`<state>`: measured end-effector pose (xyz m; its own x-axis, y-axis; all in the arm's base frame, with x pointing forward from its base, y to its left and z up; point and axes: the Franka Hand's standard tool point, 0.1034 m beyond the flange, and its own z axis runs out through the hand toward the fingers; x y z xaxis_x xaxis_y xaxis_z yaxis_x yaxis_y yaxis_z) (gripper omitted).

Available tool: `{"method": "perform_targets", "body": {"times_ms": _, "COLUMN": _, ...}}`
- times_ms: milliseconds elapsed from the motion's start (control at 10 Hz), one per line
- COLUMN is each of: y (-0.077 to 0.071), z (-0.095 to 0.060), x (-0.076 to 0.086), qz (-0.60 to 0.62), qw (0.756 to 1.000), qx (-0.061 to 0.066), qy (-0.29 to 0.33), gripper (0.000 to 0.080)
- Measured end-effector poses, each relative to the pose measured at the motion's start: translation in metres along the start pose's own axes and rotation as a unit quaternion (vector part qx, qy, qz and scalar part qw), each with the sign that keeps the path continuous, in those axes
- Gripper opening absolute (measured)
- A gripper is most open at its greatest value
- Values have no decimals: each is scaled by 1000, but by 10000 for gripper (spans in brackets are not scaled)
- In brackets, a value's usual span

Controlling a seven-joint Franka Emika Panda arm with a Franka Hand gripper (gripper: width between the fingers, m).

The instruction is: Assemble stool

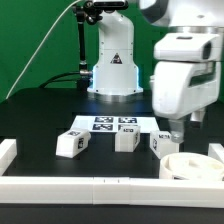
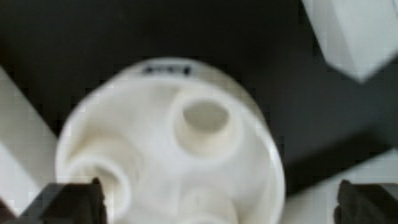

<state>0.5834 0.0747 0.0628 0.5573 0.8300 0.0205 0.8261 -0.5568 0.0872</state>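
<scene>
Jaws spread wide, gripping nothing | 1 gripper point(image 1: 176, 133) just above 1 seat point(image 1: 196, 166) | 3 legs point(image 1: 72, 143) point(image 1: 126, 140) point(image 1: 160, 143) toward exterior view's left of seat | 1 marker board point(image 1: 110, 124) behind them

- A black table point(image 1: 40, 125) is edged by long white border rails point(image 1: 110, 185).
- The marker board point(image 1: 112, 124) is laid flat toward the back.
- Three tagged block legs point(image 1: 126, 139) are set in a row beside the board's near edge.
- The round seat point(image 1: 190, 167) is laid at the exterior view's right, near the front rail.
</scene>
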Motion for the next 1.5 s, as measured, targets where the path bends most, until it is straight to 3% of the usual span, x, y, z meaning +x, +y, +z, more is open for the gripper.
{"method": "perform_targets", "body": {"times_ms": 200, "y": 4, "z": 10, "x": -33, "qz": -22, "qw": 1000, "qx": 11, "qy": -10, "gripper": 649}}
{"method": "perform_targets", "body": {"times_ms": 500, "y": 4, "z": 11, "x": -34, "qz": 16, "qw": 1000, "qx": 12, "qy": -10, "gripper": 649}}
{"method": "perform_targets", "body": {"times_ms": 600, "y": 8, "z": 14, "x": -38, "qz": 87, "qw": 996, "qx": 14, "qy": -6, "gripper": 649}}
{"method": "perform_targets", "body": {"times_ms": 700, "y": 11, "z": 13, "x": -40, "qz": 182, "qw": 983, "qx": 10, "qy": -1, "gripper": 649}}
{"method": "perform_targets", "body": {"times_ms": 900, "y": 8, "z": 12, "x": -40, "qz": 332, "qw": 943, "qx": 21, "qy": -3, "gripper": 649}}
{"method": "perform_targets", "body": {"times_ms": 1100, "y": 6, "z": 12, "x": -38, "qz": 371, "qw": 928, "qx": 25, "qy": -2, "gripper": 649}}
{"method": "perform_targets", "body": {"times_ms": 1400, "y": 1, "z": 13, "x": -33, "qz": 472, "qw": 881, "qx": 35, "qy": -2, "gripper": 649}}
{"method": "perform_targets", "body": {"times_ms": 1500, "y": -9, "z": 16, "x": -31, "qz": 513, "qw": 857, "qx": 38, "qy": -10, "gripper": 649}}
